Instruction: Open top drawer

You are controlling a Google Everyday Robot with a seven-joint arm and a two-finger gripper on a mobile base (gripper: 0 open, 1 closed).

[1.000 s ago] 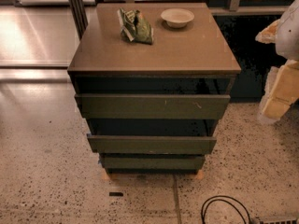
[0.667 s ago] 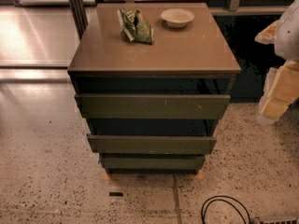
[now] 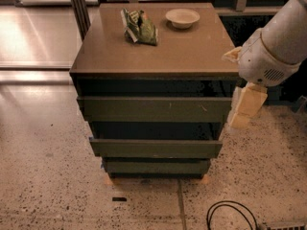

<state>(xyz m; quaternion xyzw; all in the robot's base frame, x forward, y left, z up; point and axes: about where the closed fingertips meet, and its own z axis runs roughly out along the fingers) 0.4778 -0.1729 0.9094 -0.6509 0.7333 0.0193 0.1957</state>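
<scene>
The top drawer (image 3: 153, 109) is the widest dark olive-green front just under the brown cabinet top (image 3: 158, 56), with small pale scratches right of centre. A dark gap shows above its front. My gripper (image 3: 245, 107), cream-coloured below the white arm (image 3: 276, 47), hangs just off the drawer's right end, level with the front. I cannot tell whether it touches the drawer.
A crumpled green snack bag (image 3: 140, 27) and a shallow pale bowl (image 3: 182, 17) sit on the cabinet top. Two narrower olive drawer fronts (image 3: 156, 147) lie below the top drawer. A black cable loop (image 3: 230, 217) lies on the speckled floor at the front right.
My arm and gripper have moved left and slightly down, from well off the cabinet's right side to right beside the top drawer's right end. The drawers have not moved.
</scene>
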